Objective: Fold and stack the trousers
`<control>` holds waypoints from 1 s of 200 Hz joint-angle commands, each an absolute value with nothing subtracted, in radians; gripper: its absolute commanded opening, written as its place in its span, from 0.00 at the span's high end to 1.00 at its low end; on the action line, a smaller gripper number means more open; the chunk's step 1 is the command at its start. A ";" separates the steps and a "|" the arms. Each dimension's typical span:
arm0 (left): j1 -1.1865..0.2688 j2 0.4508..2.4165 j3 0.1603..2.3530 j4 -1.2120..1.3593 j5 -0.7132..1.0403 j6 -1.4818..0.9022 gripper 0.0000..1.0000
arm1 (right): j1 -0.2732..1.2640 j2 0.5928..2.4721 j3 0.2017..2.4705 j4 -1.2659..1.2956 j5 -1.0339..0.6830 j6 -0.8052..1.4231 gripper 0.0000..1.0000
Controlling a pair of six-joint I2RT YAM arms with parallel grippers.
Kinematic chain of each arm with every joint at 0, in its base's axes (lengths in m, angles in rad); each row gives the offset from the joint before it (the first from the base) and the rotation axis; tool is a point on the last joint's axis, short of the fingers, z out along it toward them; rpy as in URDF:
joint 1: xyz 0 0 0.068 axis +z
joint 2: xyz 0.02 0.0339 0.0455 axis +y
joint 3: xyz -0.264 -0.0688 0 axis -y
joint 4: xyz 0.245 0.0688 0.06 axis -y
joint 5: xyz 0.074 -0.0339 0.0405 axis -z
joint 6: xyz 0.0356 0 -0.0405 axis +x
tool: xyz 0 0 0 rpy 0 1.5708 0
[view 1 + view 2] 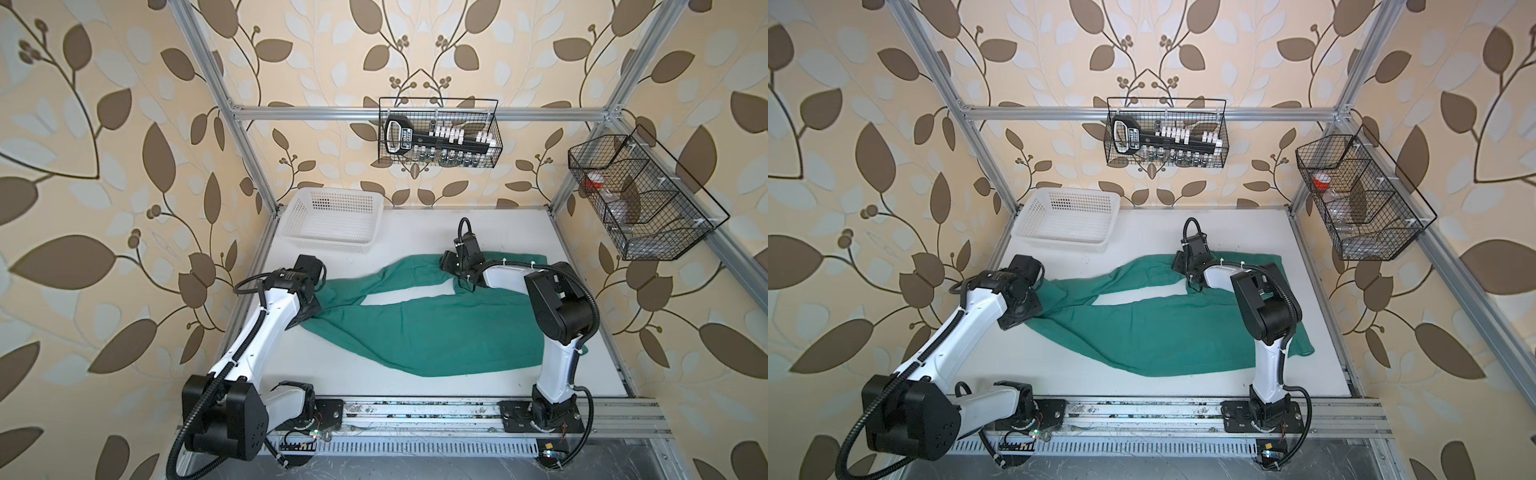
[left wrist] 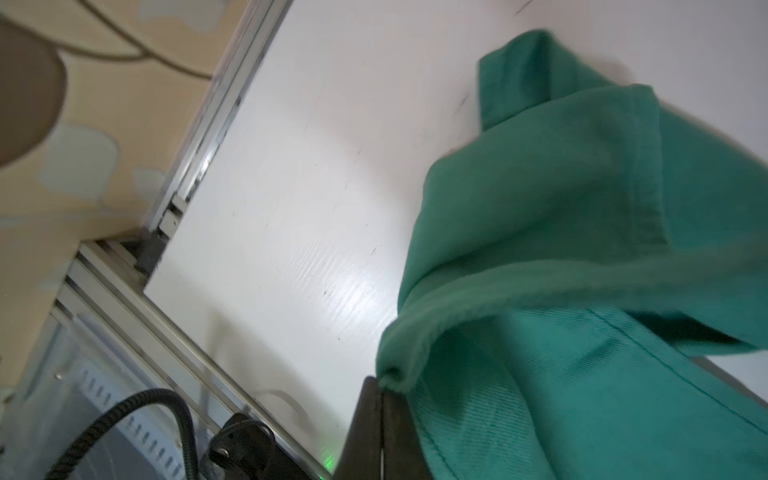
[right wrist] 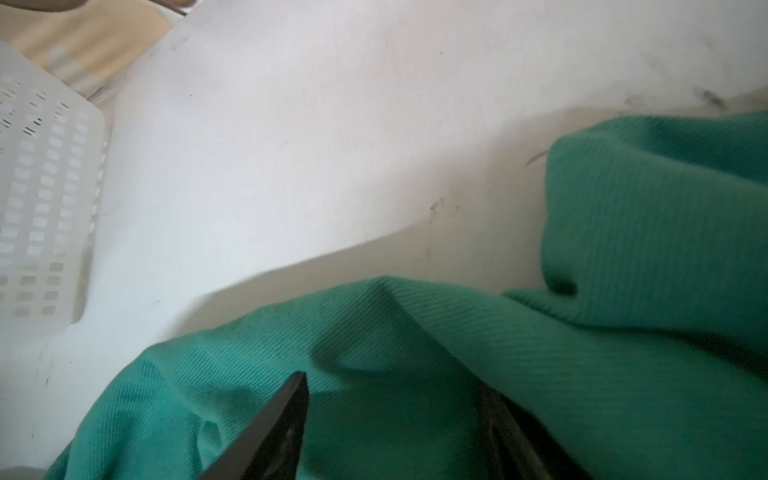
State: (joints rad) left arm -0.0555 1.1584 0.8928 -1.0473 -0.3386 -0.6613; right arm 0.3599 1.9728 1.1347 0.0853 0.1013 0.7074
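Pinching an edge of the trousers [image 1: 415, 332] at their left end, the left gripper [image 2: 380, 382] is clenched on the cloth, seemingly so that this end can be lifted while the rest lies spread across the desk [image 1: 415, 224], just in front of the basket [image 1: 332, 208]. The right gripper [image 3: 392, 384] is released, jaws apart astride a ridge of the far leg, probably poised for a second grasp. The left arm is raised to a high elbow, the right stretched low and forward and bent inward, wrist pitched down

One pair of trousers [image 1: 415, 332], one white basket [image 1: 328, 246], two wire baskets [image 1: 496, 137], two robot arms [image 1: 270, 328].
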 commanded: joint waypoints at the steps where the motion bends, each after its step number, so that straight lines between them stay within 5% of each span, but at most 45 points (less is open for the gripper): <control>1: -0.005 1.072 0.812 -1.016 -0.320 -0.760 1.00 | 0.341 1.996 1.141 -0.003 0.155 0.727 0.34; 88: 0.164 0.851 0.624 -1.040 -0.354 -1.083 1.00 | 0.290 1.919 1.131 0.005 0.131 0.704 0.34; 144: 0.169 0.806 0.716 -1.107 -0.399 -1.075 0.69 | 0.287 1.764 1.138 -0.003 -0.028 0.615 0.31; 154: 0.169 0.805 0.746 -1.105 -0.393 -1.039 0.49 | 0.285 1.734 1.127 -0.002 -0.082 0.614 0.30; 200: 0.155 0.949 0.832 -0.986 -0.180 -0.763 0.29 | 0.358 1.561 0.966 0.023 -0.285 0.598 0.30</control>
